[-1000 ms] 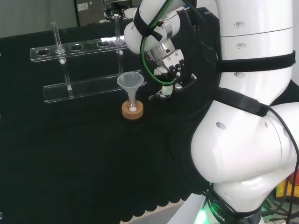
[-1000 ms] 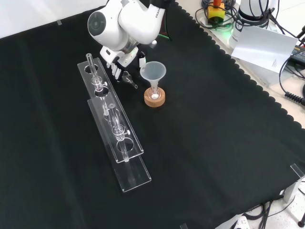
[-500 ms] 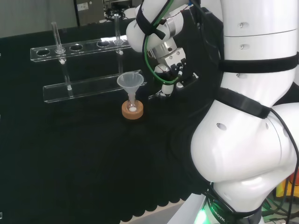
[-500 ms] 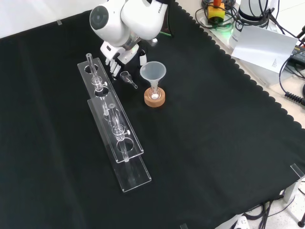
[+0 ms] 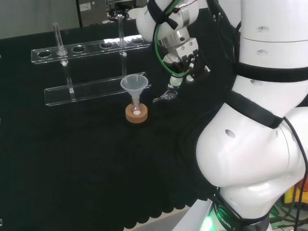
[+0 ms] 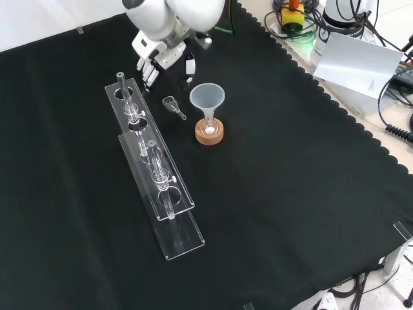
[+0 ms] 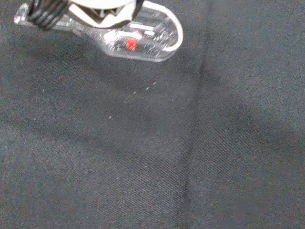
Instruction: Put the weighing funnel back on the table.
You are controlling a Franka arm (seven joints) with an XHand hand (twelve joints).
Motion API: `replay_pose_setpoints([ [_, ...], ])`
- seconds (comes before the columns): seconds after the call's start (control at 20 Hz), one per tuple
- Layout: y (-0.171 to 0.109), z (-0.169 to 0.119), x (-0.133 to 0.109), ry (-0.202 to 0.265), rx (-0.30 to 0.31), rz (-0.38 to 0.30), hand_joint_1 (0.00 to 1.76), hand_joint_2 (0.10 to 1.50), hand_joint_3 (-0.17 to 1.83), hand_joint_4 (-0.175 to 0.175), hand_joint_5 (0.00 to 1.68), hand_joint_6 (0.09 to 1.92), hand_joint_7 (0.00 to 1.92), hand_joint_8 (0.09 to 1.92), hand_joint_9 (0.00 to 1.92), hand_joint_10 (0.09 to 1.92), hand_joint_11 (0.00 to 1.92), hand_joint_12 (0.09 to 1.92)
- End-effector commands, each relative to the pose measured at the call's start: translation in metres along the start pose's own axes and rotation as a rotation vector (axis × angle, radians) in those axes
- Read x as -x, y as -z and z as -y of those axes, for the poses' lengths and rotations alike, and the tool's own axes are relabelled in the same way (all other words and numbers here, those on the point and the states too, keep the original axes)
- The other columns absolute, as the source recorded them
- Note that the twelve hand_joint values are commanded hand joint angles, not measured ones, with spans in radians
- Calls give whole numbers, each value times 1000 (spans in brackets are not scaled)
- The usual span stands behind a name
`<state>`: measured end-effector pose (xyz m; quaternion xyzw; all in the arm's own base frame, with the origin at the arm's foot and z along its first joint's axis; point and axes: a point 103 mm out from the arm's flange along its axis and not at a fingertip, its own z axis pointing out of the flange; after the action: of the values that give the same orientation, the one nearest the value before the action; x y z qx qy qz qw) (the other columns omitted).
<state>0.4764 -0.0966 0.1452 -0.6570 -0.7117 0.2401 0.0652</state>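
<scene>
Beside the funnel (image 6: pixel 206 97) lies the weighing funnel (image 6: pixel 172 105), the half-hidden hand (image 6: pixel 158 57) empty, fingers (image 6: pixel 147 74) relaxed.

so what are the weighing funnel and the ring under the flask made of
Weighing funnel: clear and glossy, the black cloth shows through it; glass or plastic, can't tell which. Ring: looks like cork, matte light brown, opaque.

hand up in the air, fingers loose
the white arm (image 5: pixel 250 159) arcs over from the right in the head view, wrist bent down; the hand (image 6: pixel 162 55) hangs with fingers (image 6: pixel 148 73) pretty much straight, pointing down.
</scene>
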Motion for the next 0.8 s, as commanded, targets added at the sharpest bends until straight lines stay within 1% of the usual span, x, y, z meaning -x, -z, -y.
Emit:
replay_pose_setpoints([
  [0.05,22,36,23,-41,62,-61,880,673,665,-40,396,162,391,746,603,629,402,1296],
  [0.3,39,63,29,-59,105,-101,878,674,664,-39,402,151,392,745,602,628,398,1296],
  [0.4,44,74,30,-66,119,-107,877,675,663,-38,406,150,392,744,602,627,394,1296],
  [0.8,58,115,25,-76,170,-127,871,679,661,-38,418,142,395,741,601,624,389,1302],
])
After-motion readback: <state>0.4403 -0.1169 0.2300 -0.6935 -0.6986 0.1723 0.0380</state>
